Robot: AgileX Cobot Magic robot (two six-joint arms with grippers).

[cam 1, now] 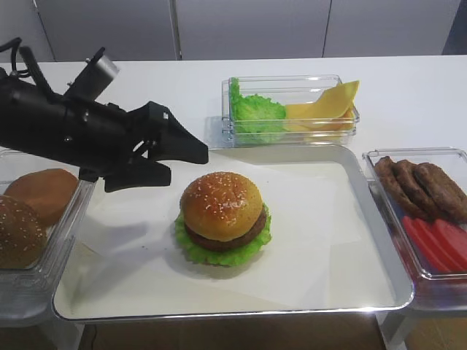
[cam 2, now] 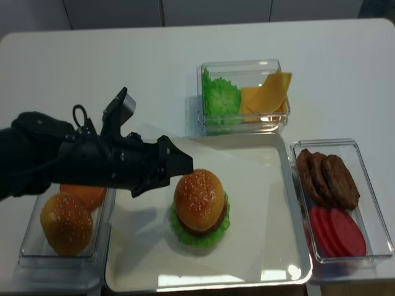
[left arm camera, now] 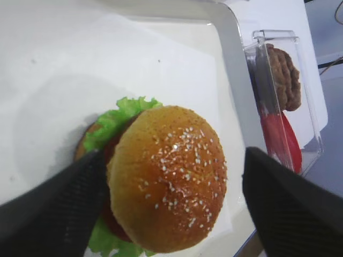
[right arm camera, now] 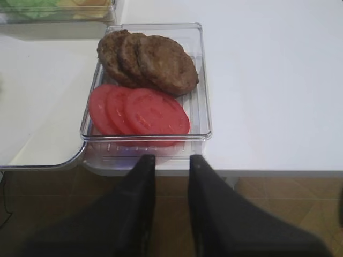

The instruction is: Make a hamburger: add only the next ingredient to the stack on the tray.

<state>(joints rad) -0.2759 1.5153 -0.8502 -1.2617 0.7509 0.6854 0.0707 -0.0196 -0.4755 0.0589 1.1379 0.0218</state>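
Bun top: you see it sitting on the stack, mid-tray.
Left end effector: spread wide, clear of the bun top, gripping nothing.
Right end effector: closed, empty, off the tray's right.

A: The bun base is almost wholly hidden under the lettuce and patty.

B: And the left box runs off the frame edge; the black arm covers its far rim.

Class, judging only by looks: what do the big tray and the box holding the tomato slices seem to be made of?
The tray looks like polished metal: silvery, with a mirror-like reflective rim. The box seems to be clear, glossy plastic: the tomato slices and patties show through its walls.
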